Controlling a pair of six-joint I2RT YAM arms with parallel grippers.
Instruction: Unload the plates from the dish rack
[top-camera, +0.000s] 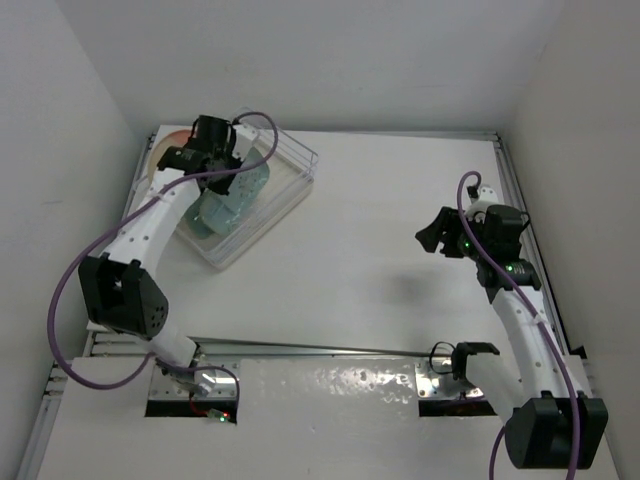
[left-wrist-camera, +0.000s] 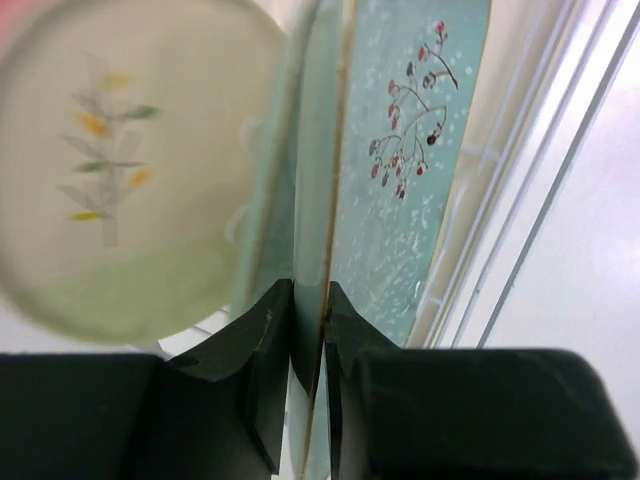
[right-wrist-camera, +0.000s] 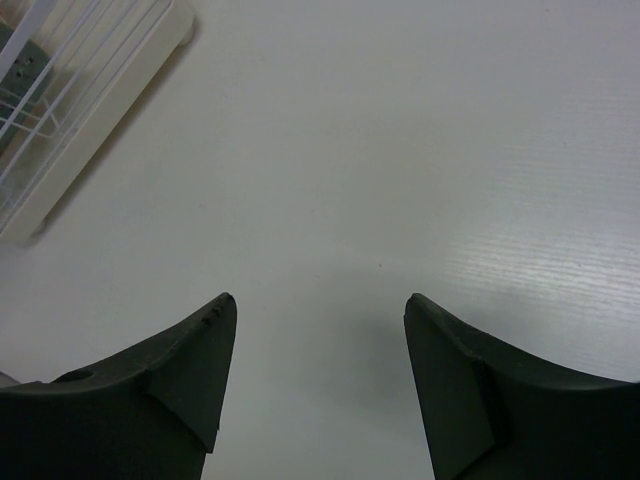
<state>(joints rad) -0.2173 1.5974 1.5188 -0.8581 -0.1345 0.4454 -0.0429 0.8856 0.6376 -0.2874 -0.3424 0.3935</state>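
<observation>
High rear overview of table (top-camera: 400, 200); close wrist views; dish rack (top-camera: 296, 172) common to all.

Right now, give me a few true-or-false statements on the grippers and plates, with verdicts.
1. The left gripper is shut on a teal plate at its edge. True.
2. The right gripper holds a plate. False: it is open and empty over the table.
3. The teal plate stands on edge in the dish rack. True.
4. The teal plate is plain. False: it bears a sprig with red berries.
</observation>
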